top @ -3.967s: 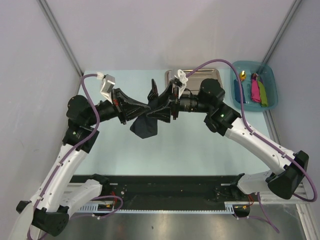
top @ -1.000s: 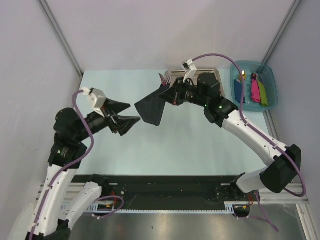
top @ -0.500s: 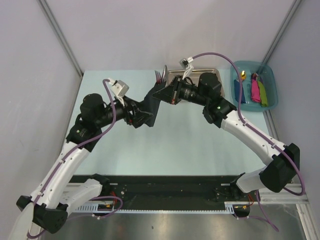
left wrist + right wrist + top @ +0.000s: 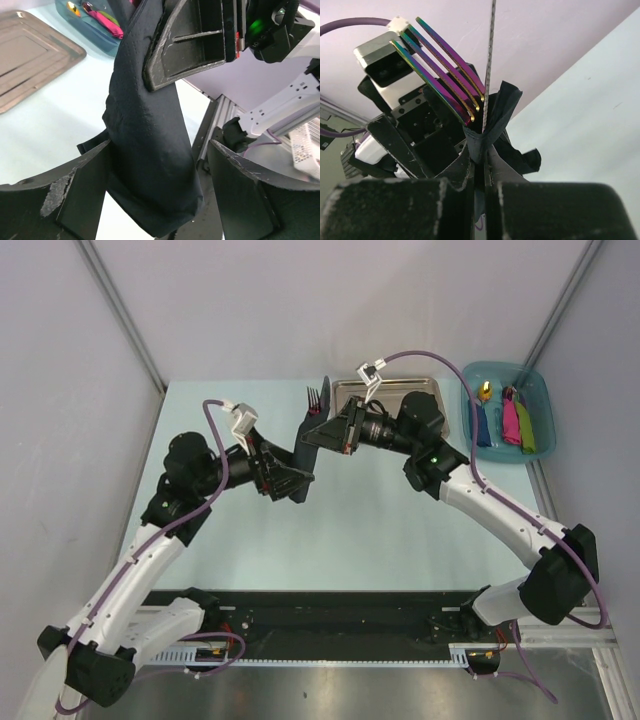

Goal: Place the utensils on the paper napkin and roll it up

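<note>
Held up over table (image 4: 380, 530): soft, thin paper napkin (image 4: 150, 150) round hard fork (image 4: 445, 65). Clamped on it up top: right gripper (image 4: 322, 430). Left gripper (image 4: 288, 480) apart, round floppy bottom. Likely tears easily; pinch low, gently.

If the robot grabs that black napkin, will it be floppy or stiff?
Probably floppy: the napkin droops and creases below the right pincer. It is likely light too, since it looks like thin paper. It might unroll off the fork, as its edges hang loose.
</note>
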`<move>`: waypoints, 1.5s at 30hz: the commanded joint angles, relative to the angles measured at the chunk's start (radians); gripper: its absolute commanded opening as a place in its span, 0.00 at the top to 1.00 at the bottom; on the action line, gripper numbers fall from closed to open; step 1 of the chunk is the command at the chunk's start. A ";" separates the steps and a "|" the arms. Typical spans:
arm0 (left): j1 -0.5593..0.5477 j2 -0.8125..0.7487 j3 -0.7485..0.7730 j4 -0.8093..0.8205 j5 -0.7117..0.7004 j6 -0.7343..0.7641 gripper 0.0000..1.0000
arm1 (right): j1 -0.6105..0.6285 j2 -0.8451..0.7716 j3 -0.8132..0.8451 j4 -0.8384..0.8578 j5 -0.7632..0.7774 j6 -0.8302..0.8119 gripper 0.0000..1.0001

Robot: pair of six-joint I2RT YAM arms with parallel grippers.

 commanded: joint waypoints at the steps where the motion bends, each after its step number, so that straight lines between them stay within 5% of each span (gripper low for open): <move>1: -0.003 -0.008 -0.010 0.053 0.039 -0.064 0.19 | -0.007 -0.047 0.017 0.119 -0.034 0.016 1.00; 12: 0.096 -0.126 -0.105 -0.033 0.089 -0.113 0.18 | -0.051 -0.070 0.011 0.108 -0.024 -0.004 1.00; 16: 0.230 -0.149 -0.191 0.180 0.212 -0.299 0.28 | -0.056 -0.075 0.000 0.122 -0.039 -0.003 1.00; 22: 0.264 -0.131 -0.275 0.513 0.312 -0.609 0.42 | -0.055 -0.075 -0.003 0.160 -0.068 0.003 1.00; 33: 0.307 -0.071 -0.304 0.664 0.322 -0.797 0.78 | -0.056 -0.087 -0.014 0.187 -0.099 0.006 1.00; 37: 0.307 -0.046 -0.335 0.774 0.339 -0.860 1.00 | -0.065 -0.084 -0.008 0.199 -0.099 0.014 1.00; 45: 0.263 0.026 -0.369 1.201 0.364 -1.138 1.00 | -0.093 -0.049 0.014 0.243 -0.102 0.034 1.00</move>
